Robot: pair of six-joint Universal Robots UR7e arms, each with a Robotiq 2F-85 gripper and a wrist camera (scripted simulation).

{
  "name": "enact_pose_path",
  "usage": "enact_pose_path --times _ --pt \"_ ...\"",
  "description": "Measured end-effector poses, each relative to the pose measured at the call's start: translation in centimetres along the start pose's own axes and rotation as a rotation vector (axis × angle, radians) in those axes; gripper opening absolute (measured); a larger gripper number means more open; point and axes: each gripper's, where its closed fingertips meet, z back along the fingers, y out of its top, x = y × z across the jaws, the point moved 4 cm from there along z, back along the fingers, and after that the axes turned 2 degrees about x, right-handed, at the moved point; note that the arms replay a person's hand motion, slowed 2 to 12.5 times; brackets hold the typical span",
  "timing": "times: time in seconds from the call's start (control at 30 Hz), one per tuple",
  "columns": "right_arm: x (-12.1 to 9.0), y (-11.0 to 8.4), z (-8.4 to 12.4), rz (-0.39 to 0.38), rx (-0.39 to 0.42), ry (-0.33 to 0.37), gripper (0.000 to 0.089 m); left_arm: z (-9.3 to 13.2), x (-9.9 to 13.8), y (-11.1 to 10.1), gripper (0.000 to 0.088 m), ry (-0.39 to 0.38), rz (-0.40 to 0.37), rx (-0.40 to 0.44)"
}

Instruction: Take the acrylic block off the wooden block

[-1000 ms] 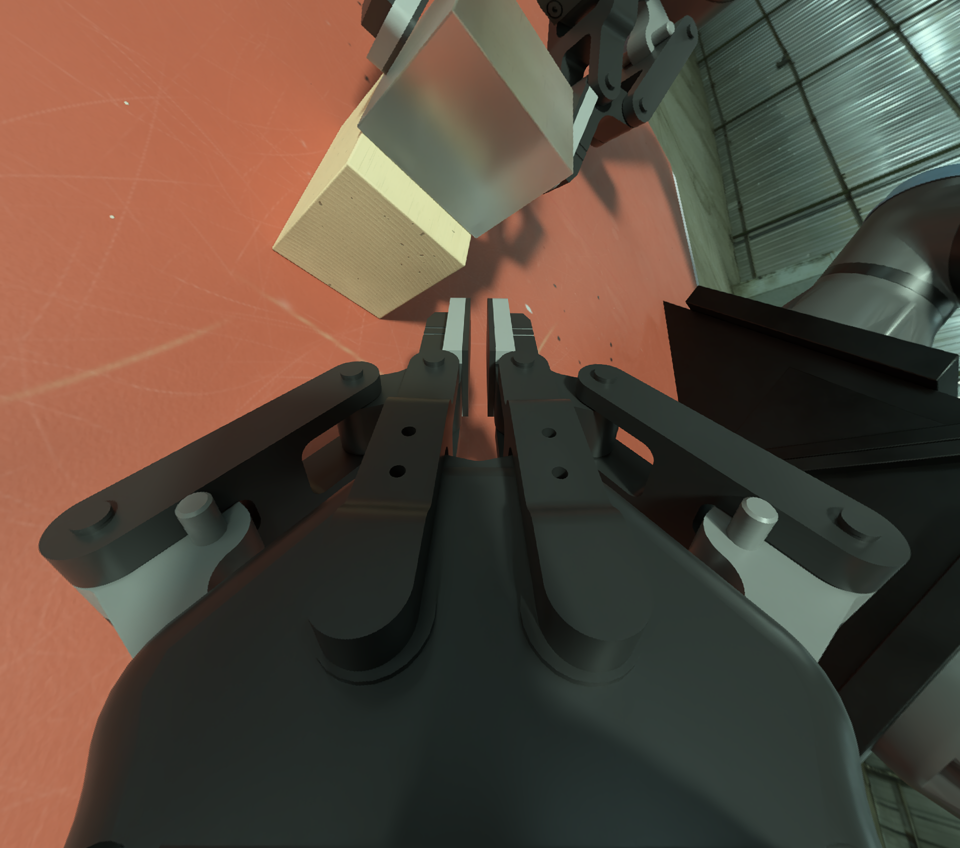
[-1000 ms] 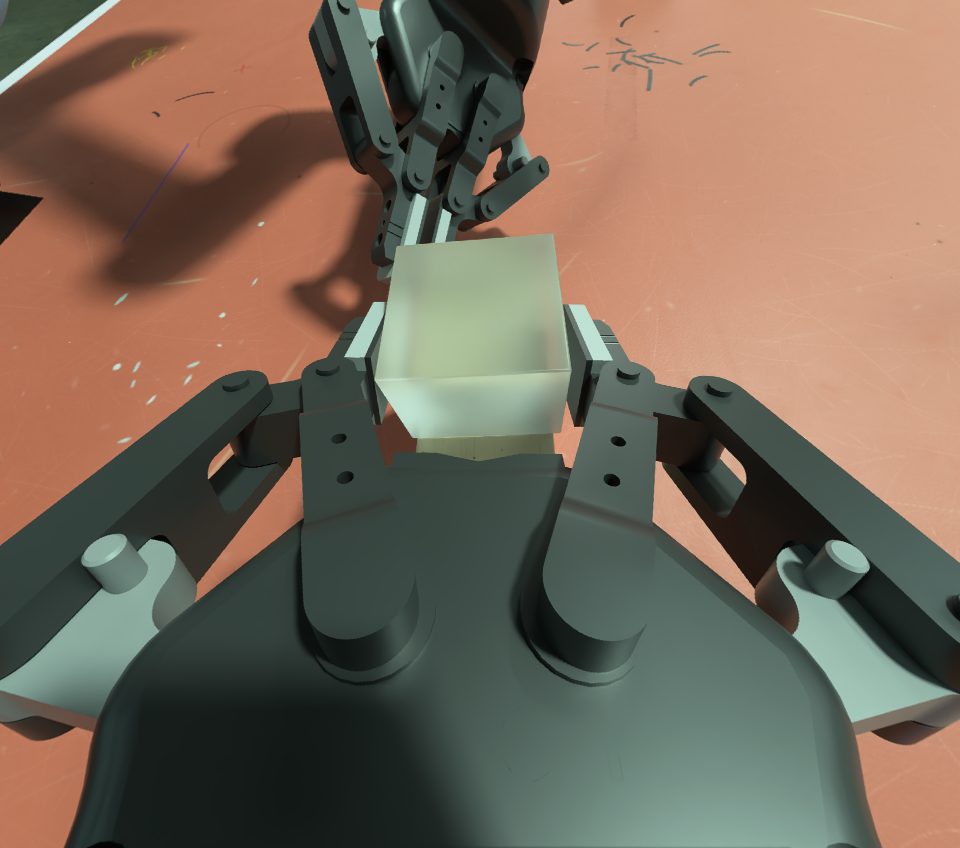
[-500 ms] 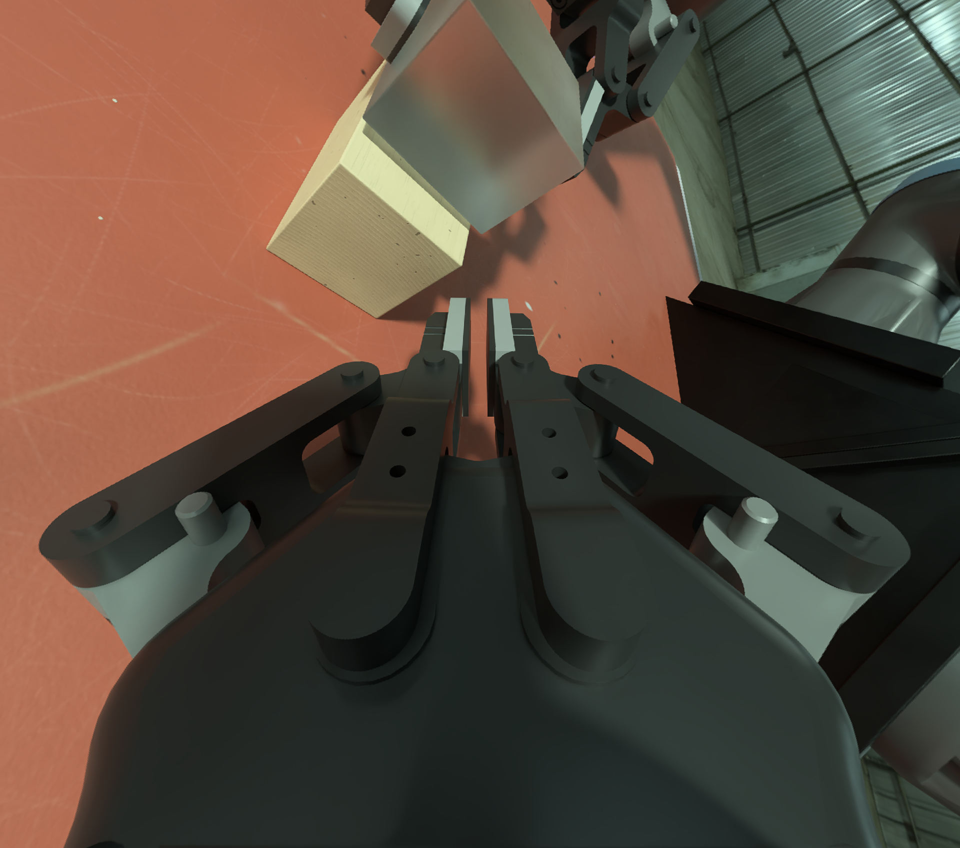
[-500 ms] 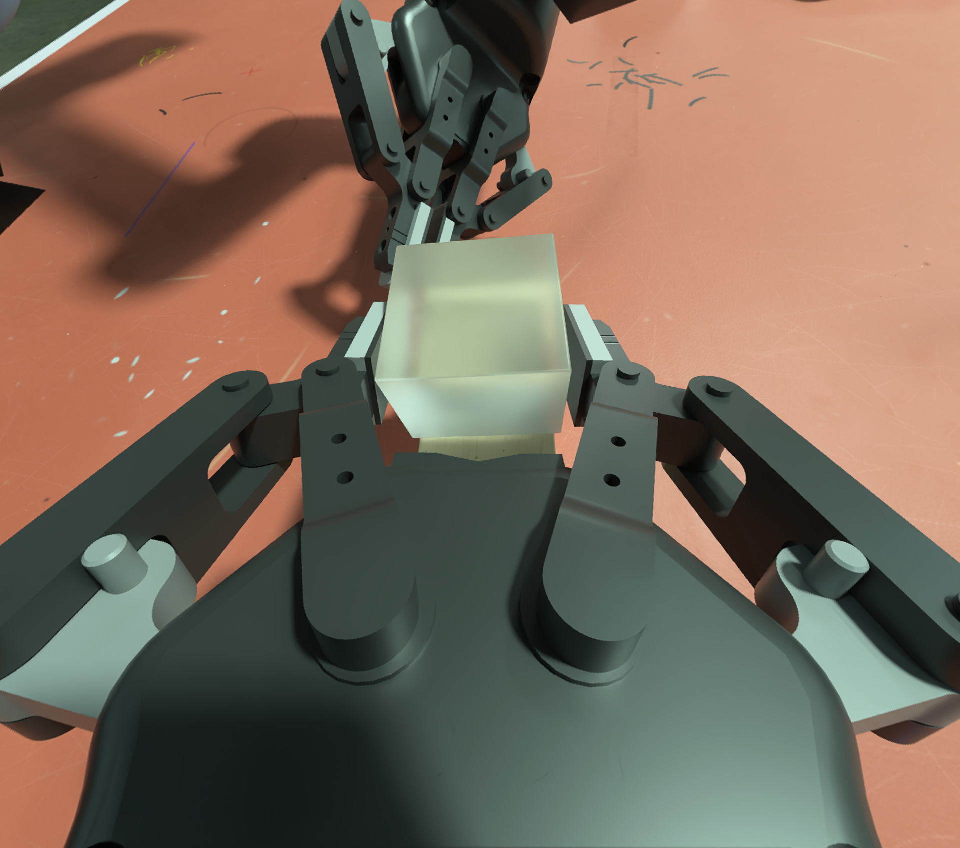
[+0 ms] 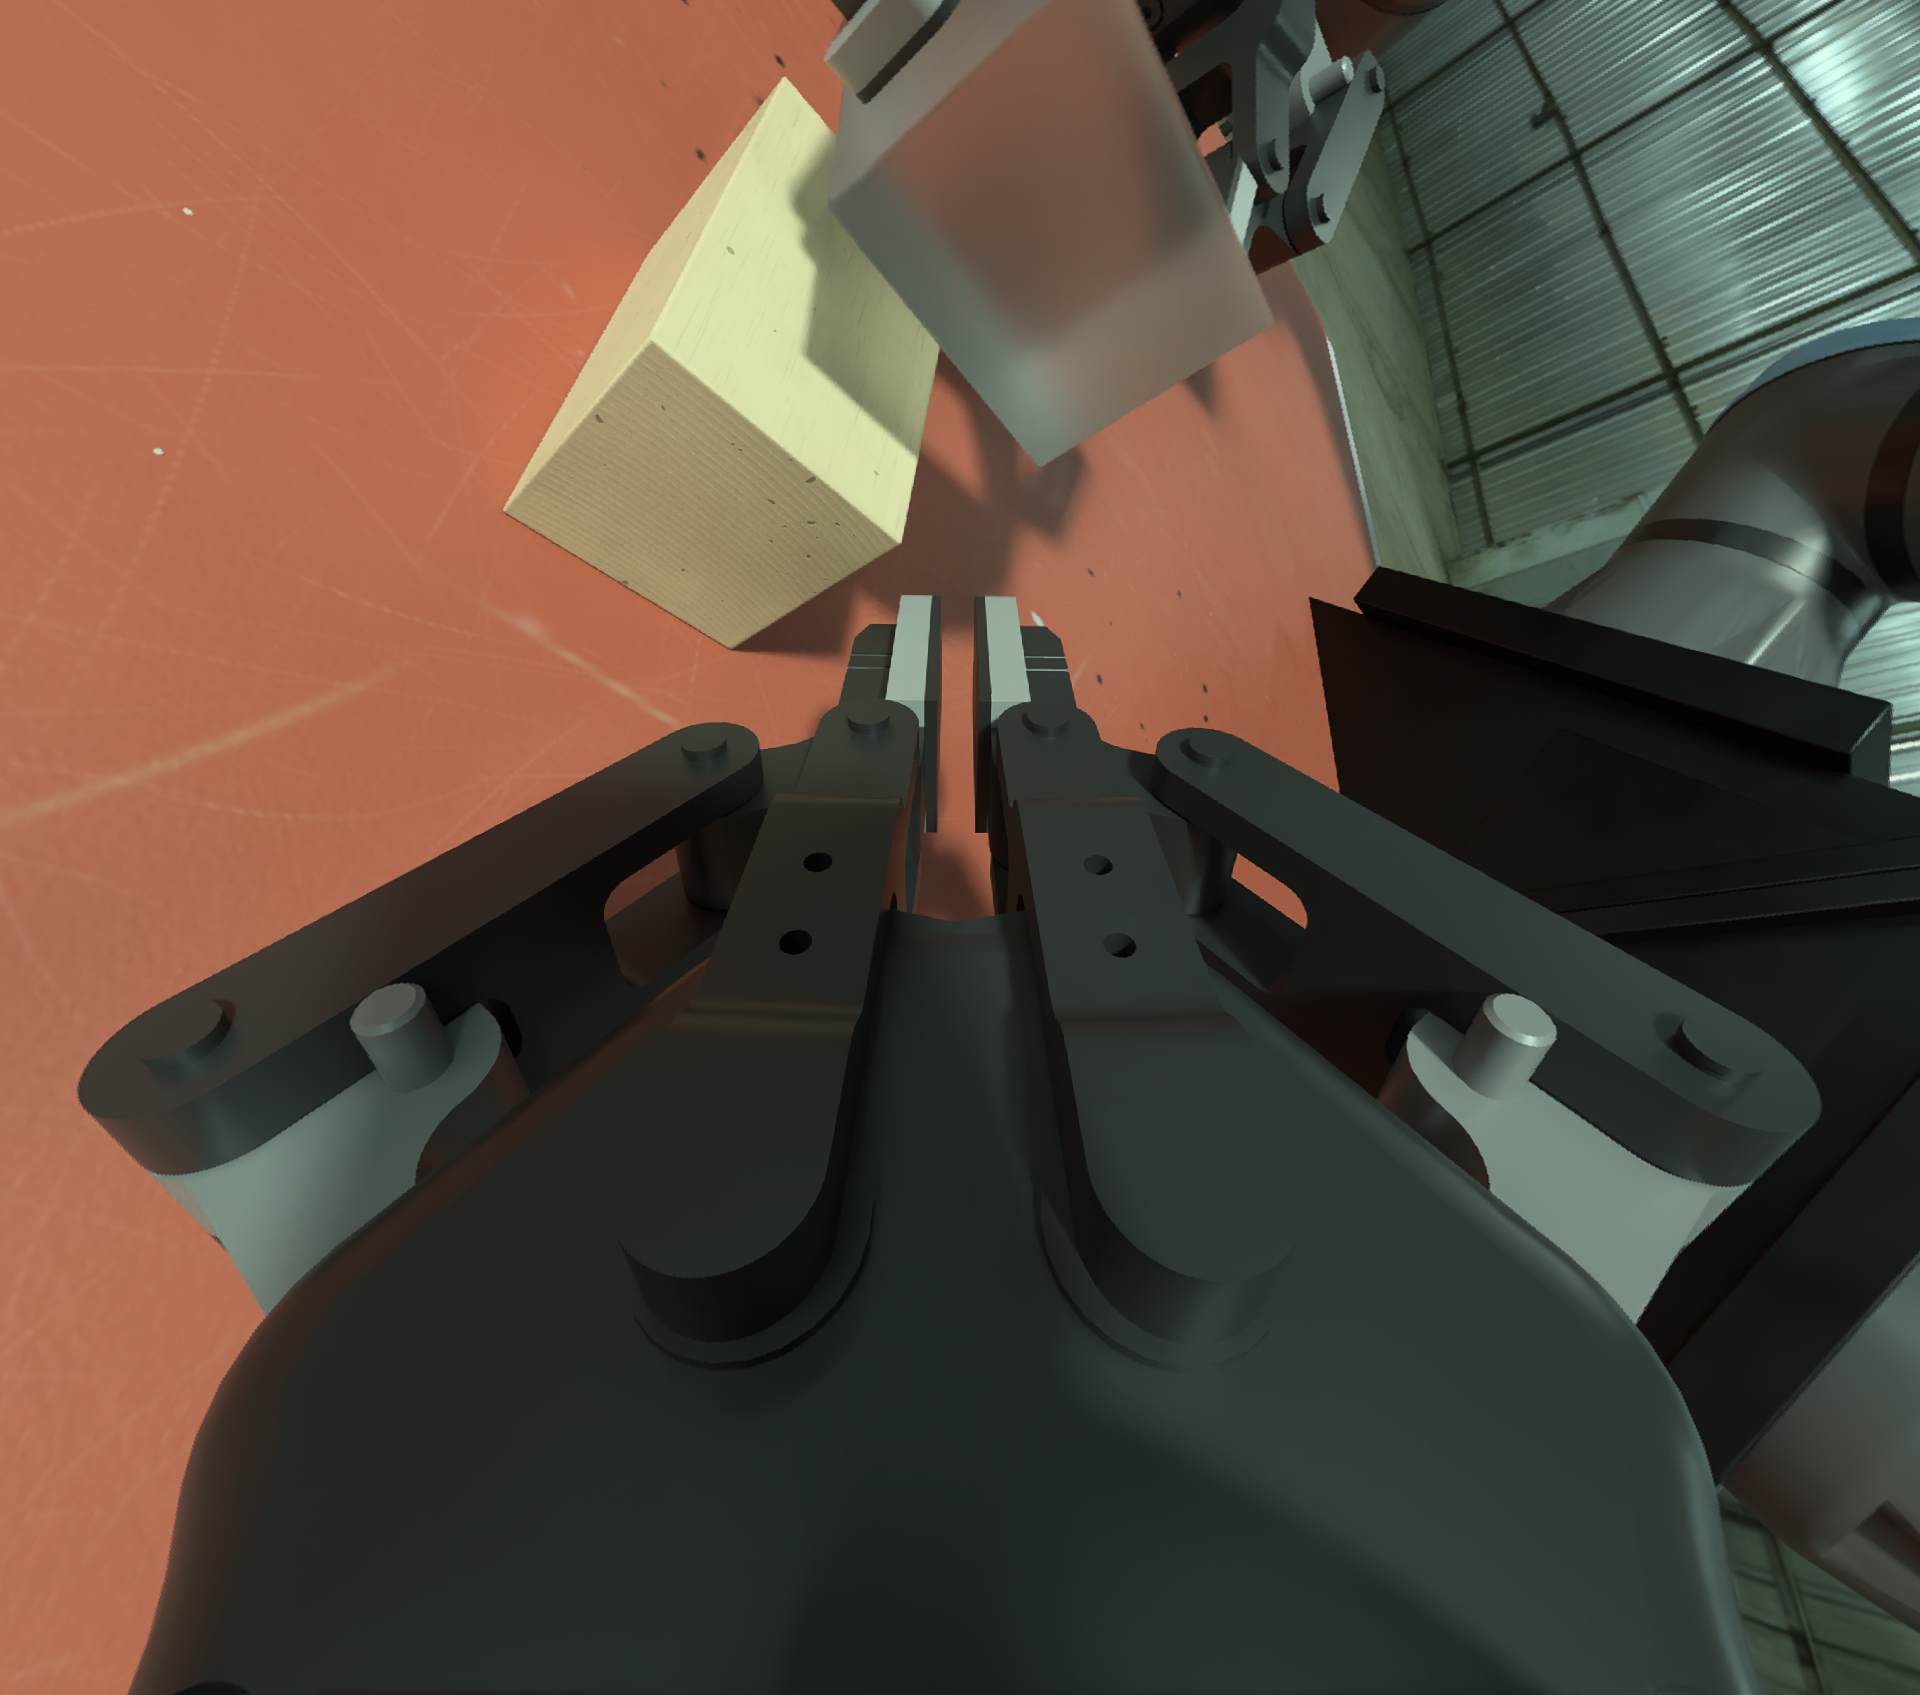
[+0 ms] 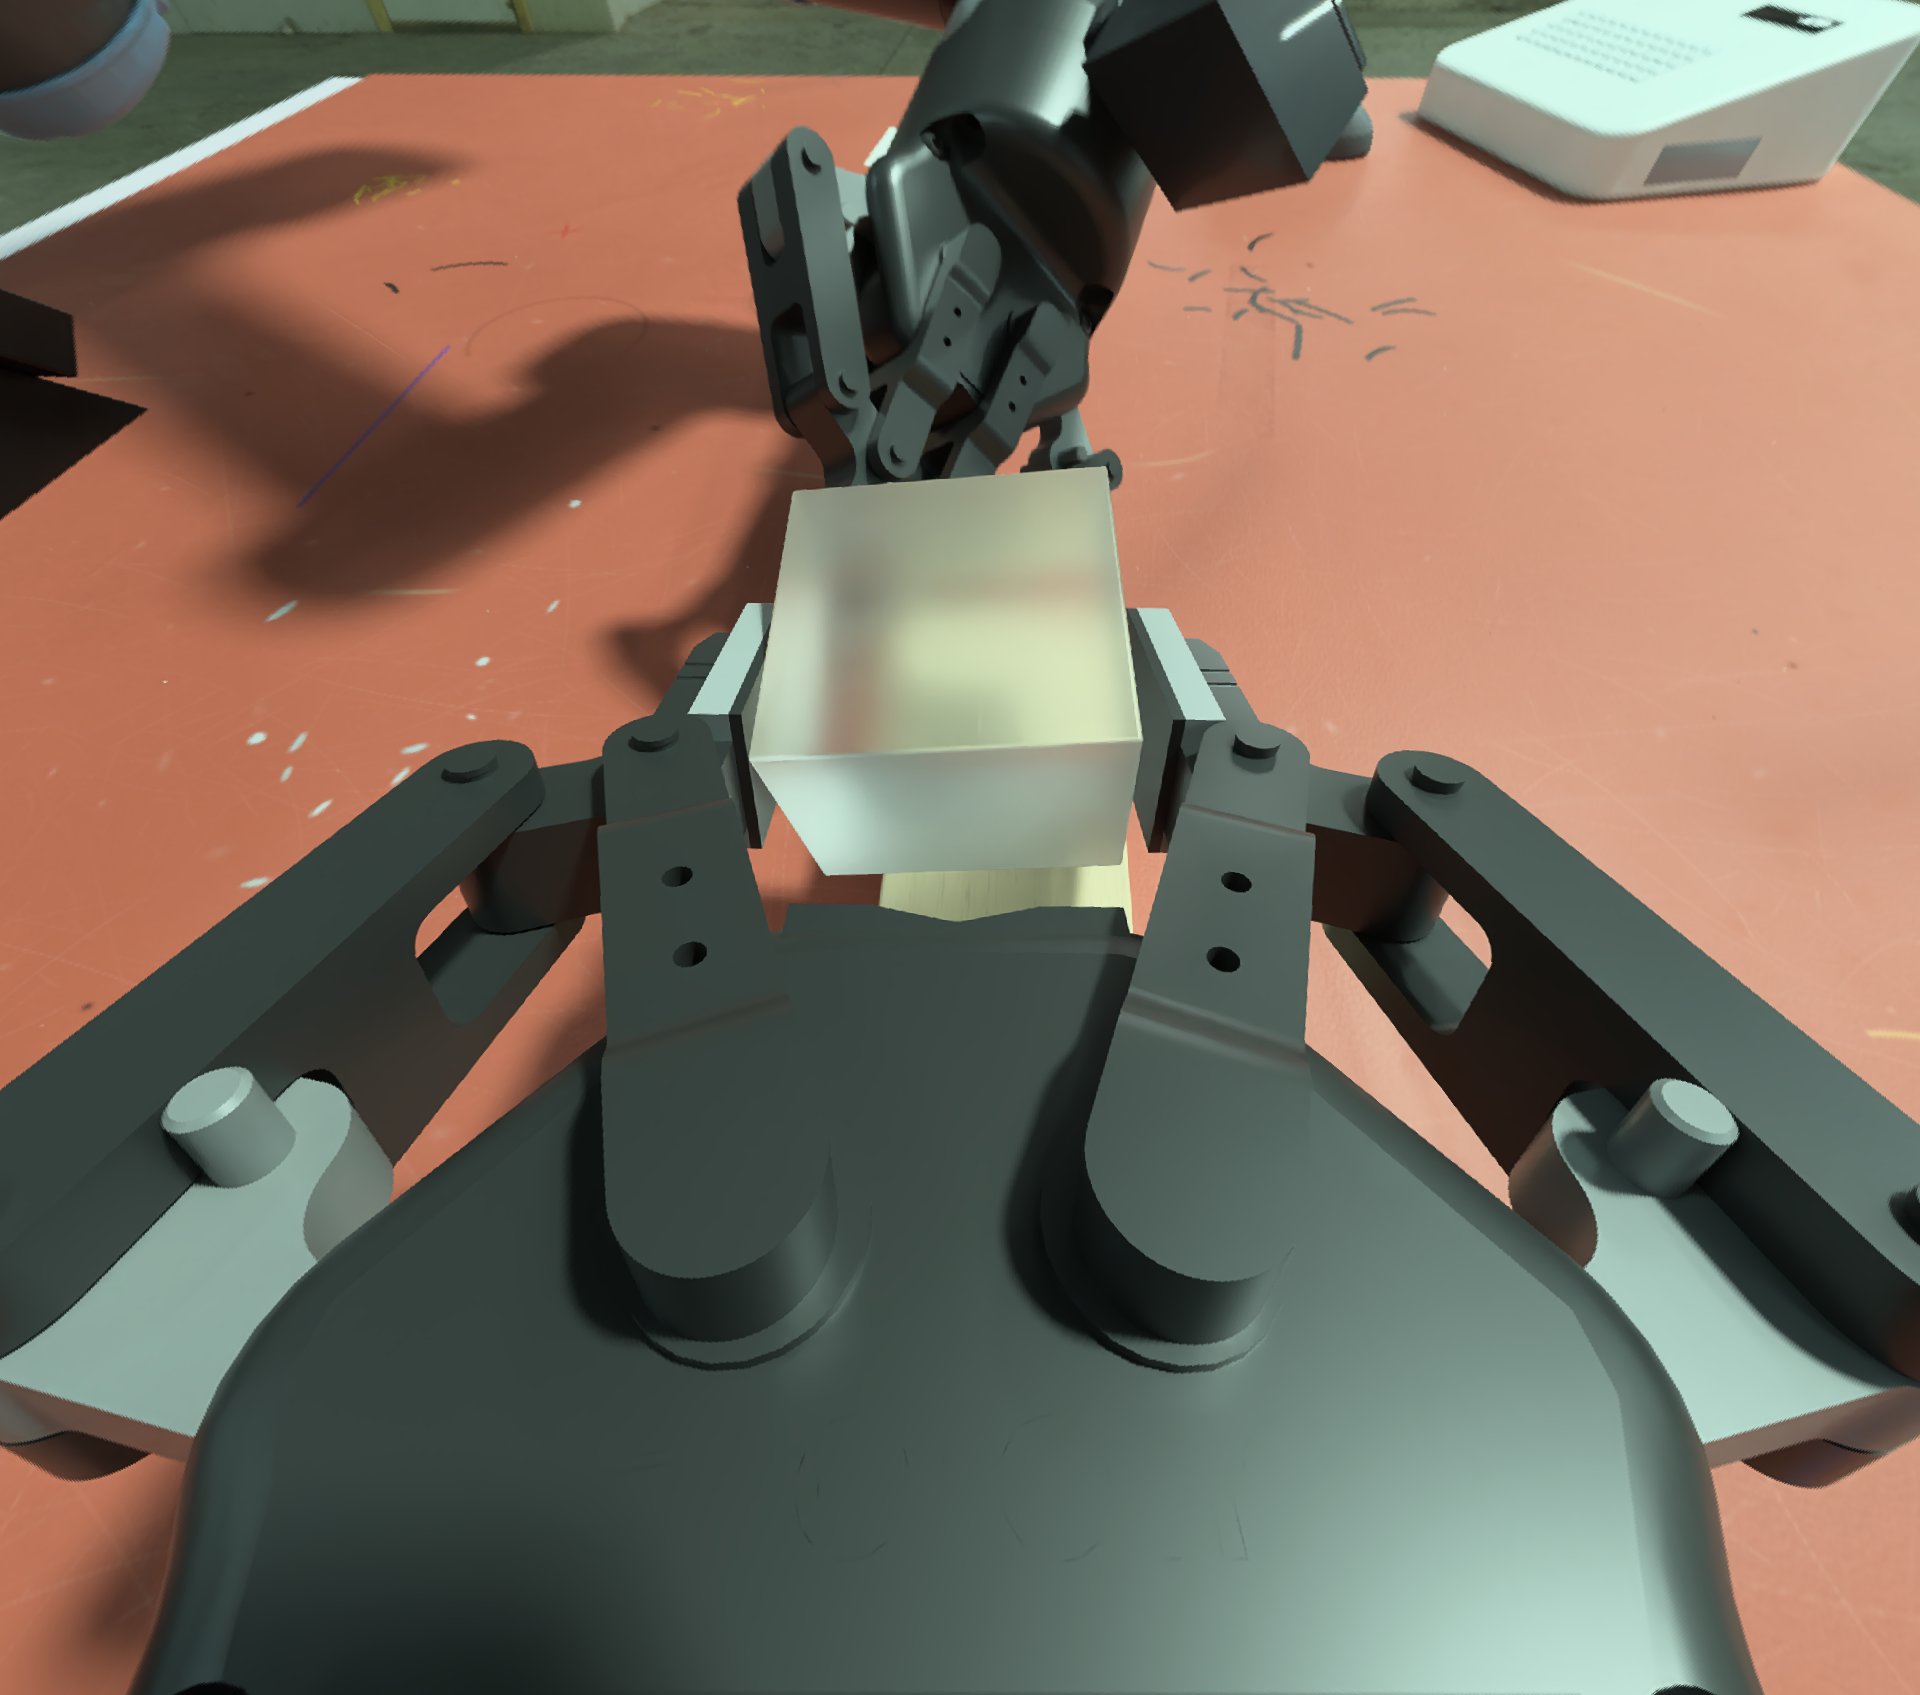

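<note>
Left gripper (image 5: 956, 637): idling low over the red surface (image 5: 260, 295), jaws nearly closed on nothing, just beside the wooden block (image 5: 727, 440). Acrylic block (image 5: 1039, 191): hanging above and beyond the wooden block, apparently clear of its top.

Right gripper (image 6: 948, 710): clamping the acrylic block (image 6: 945, 658) squarely across two opposite faces. Wooden block (image 6: 997, 892): showing directly beneath. Judgement: right arm is carrying; sideways travel remaining.

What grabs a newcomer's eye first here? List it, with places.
The frosted translucent acrylic block stands out first, clamped between the right gripper fingers and lifted off the pale wooden block, which sits alone on the scratched red table. Nearby, the left gripper points at the wooden block, nearly closed and empty.
</note>
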Motion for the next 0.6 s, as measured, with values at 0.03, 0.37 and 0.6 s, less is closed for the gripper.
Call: enact_pose_path --times 0.03,0.37,0.6 --pt "-0.1 0.2 0.0 0.006 0.011 0.003 0.0538 0.0 0.1 0.0 0.0055 -0.003 0.0 0.001" --pt "-0.9 1.4 0.2 0.057 0.072 0.013 0.0538 -0.1 0.3 0.1 0.0055 -0.017 -0.002 0.007" --pt "-1.7 2.1 0.2 0.082 0.096 0.034 0.0538 0.0 0.9 0.4 0.0055 -0.06 -0.002 0.035"
